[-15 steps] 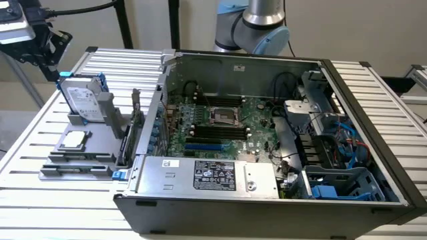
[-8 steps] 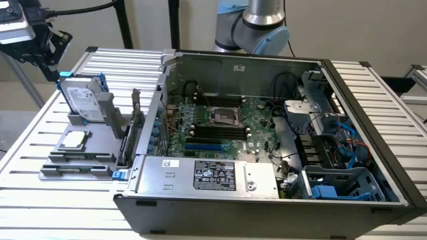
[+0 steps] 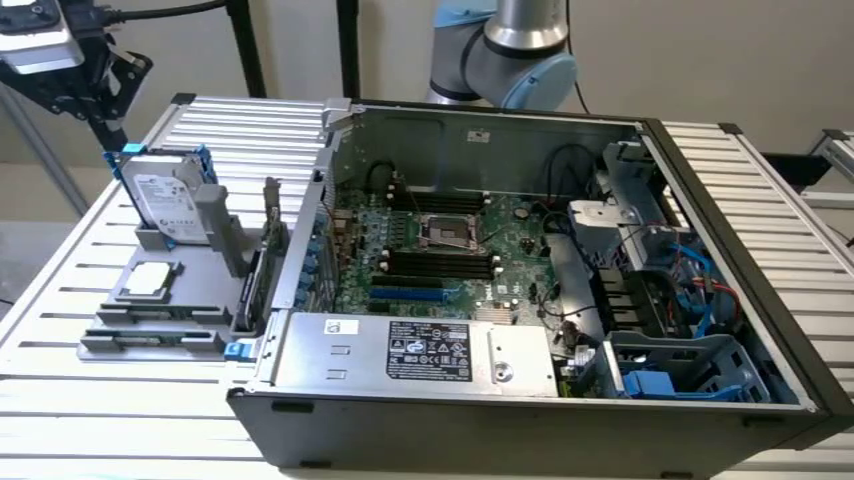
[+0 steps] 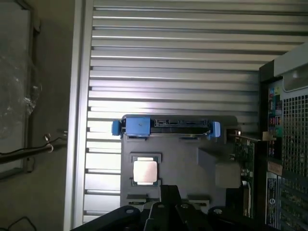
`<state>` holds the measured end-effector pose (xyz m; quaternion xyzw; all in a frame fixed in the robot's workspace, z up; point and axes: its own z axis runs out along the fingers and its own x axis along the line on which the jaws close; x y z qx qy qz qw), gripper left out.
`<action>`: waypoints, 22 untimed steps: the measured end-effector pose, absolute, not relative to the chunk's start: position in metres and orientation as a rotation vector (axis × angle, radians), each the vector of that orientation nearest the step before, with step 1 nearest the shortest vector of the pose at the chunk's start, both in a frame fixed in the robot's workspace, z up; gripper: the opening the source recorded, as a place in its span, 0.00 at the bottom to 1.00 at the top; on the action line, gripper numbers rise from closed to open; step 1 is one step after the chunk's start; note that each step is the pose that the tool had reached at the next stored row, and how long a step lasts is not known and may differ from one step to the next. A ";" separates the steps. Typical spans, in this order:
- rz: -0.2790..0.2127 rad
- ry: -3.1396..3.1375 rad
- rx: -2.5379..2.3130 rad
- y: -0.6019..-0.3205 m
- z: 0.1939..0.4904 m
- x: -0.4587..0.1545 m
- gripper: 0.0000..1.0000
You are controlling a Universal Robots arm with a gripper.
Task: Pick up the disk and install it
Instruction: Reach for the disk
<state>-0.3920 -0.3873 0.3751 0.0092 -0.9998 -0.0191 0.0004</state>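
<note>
**Current state**

1. End effector (image 3: 104, 132): positioned over the table's far corner on the exterior view's left, just above and beside the upper end of the disk (image 3: 167, 200). In the wrist view the end effector (image 4: 168, 193) has its black fingers drawn fully together. Nothing is held between them.

2. The disk: stands on edge in a slot at the far end of the grey fixture tray (image 3: 187, 300). Its white-labelled face points toward the table's near edge. Bright blue carrier rails run along both long sides. In the wrist view the disk (image 4: 166, 126) is seen edge-on, with a blue rail end at each extremity, and is seated in the fixture tray (image 4: 187, 163).

3. Fixture tray: rests on the slatted metal table (image 3: 80, 420), along the edge on the exterior view's left. A small square silver chip (image 3: 144, 280) lies flat in a recess near the tray's middle, on the near side of the disk. The wrist view shows the chip (image 4: 145, 171) between the disk and the fingers.

4. Computer case (image 3: 534, 430): lies open on the table, just beside the fixture tray, toward the exterior view's right. The motherboard (image 3: 441, 240) is exposed. A silver power supply box (image 3: 414, 350) sits at the case's near side.
</note>
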 end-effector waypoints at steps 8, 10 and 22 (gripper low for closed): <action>-0.060 -3.140 0.029 -0.356 0.375 -0.402 0.11; -0.060 -3.140 0.029 -0.349 0.375 -0.408 0.11; -0.060 -3.141 0.029 -0.330 0.375 -0.425 0.11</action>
